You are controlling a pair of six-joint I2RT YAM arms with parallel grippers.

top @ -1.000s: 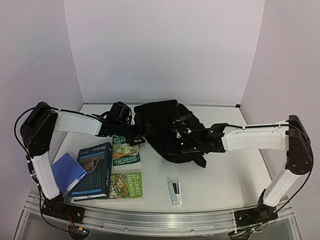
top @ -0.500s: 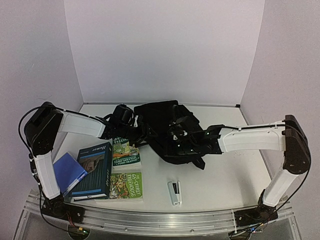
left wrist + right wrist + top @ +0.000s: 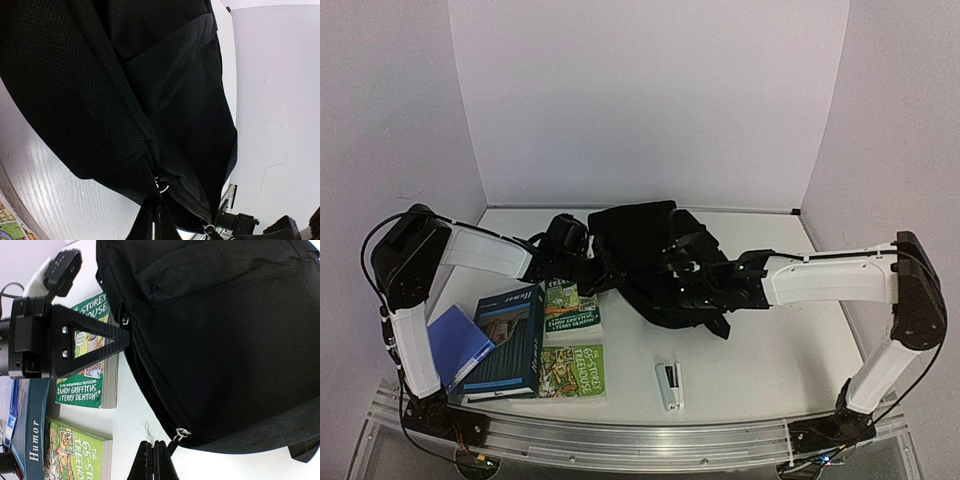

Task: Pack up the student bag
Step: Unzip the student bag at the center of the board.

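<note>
As L-grpr (image 3: 158, 200) nips bag (image 3: 100, 75), R-grpr (image 3: 155, 446) closed

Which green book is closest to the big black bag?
The Andy Griffiths green book, lying right beside the student bag. The other green book sits farther off, nearer the table's front edge.

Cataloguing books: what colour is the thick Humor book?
The thick Humor book is dark teal; clearest in the top external view.

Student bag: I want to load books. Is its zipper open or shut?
Partly open, as far as visible: in the right wrist view the zipper is parted along the student bag, with a gap between its two pulls.
</note>
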